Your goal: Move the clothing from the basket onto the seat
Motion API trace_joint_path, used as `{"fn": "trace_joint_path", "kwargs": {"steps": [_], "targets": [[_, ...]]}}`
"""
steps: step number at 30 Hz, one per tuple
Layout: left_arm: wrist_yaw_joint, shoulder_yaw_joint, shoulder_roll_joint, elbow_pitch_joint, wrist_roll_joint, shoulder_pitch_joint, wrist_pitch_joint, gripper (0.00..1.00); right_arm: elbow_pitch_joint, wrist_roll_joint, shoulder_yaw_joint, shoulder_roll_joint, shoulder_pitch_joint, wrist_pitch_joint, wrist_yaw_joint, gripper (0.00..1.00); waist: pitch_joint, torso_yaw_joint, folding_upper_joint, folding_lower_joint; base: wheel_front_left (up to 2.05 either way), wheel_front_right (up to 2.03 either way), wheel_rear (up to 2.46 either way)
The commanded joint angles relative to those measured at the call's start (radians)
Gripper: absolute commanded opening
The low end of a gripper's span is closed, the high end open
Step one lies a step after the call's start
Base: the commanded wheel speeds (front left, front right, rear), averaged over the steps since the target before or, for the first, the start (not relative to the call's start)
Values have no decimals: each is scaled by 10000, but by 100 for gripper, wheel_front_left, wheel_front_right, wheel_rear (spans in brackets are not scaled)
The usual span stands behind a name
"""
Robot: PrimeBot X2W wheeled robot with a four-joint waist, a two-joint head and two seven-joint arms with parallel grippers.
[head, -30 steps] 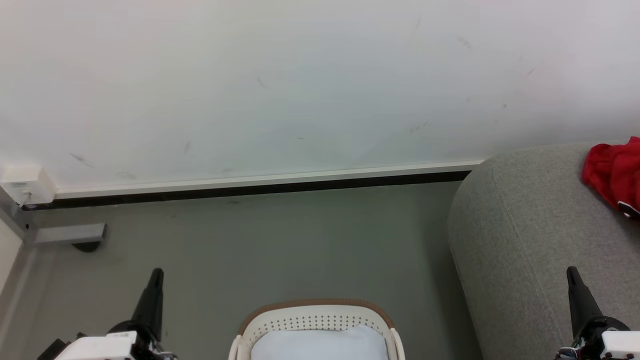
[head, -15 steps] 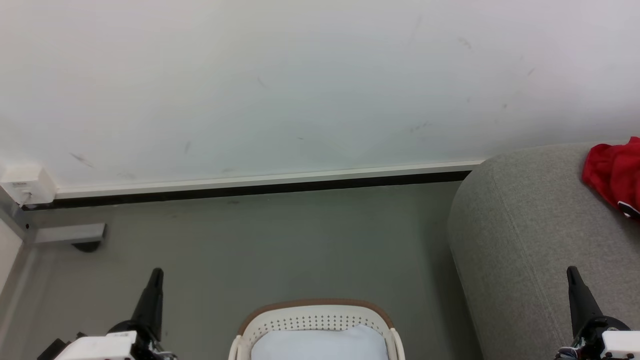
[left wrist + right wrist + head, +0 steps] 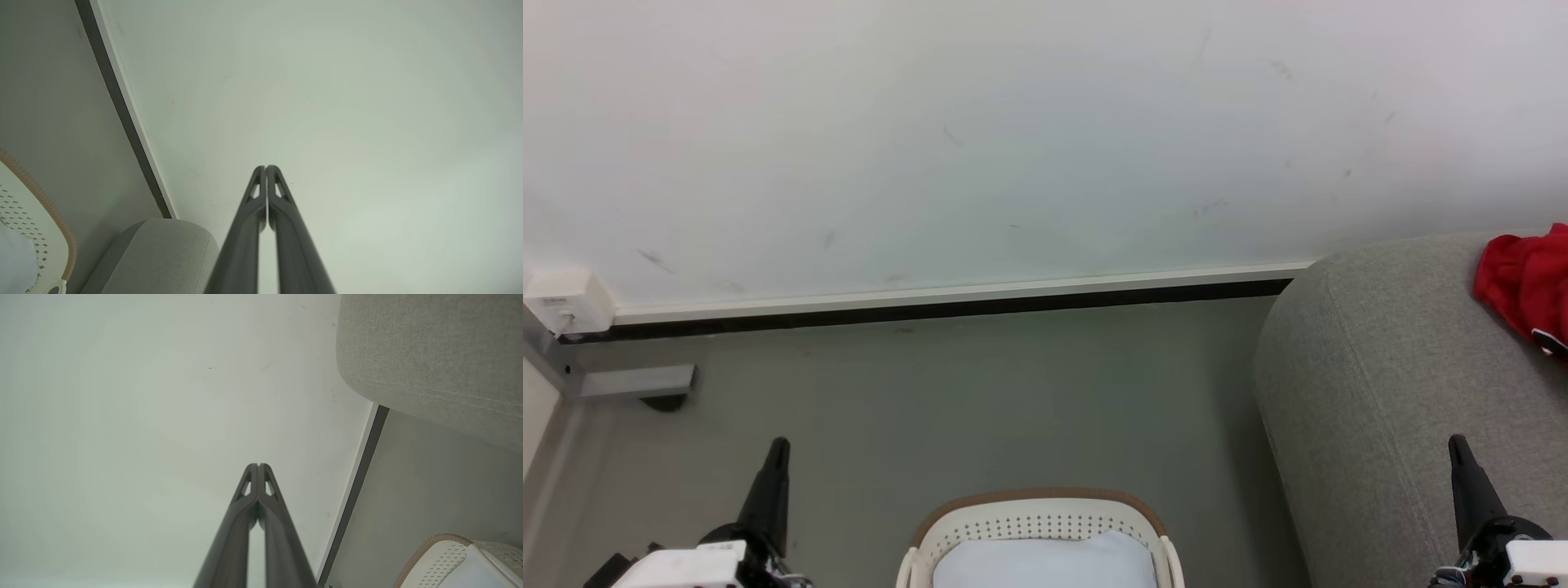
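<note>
Red clothing [image 3: 1523, 286] on seat [image 3: 1380, 367], well beyond right tool [image 3: 1456, 445], possibly one garment; right tool, left tool [image 3: 779, 447]: fingers together, empty.

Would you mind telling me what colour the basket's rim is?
Brown; the basket's rim shows best in the head view.

The basket [image 3: 1037, 523] sits on the floor [image 3: 1013, 392] left of the seat [image 3: 1380, 384], the clothing [image 3: 1523, 286] lying on the seat.
</note>
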Motion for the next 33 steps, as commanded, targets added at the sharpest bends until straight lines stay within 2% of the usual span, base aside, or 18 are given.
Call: {"fn": "trace_joint_path", "kwargs": {"steps": [1,33], "targets": [[-46,23,73,-34,-134,-89,42,0,-55,6,-39,-74,-128,32,-21,0,0,0,-1,0,0,0,0],[-46,21,73,-34,-136,-88,41,0,-53,7,-38,-74,-127,31,-21,0,0,0,-1,0,0,0,0]]}}
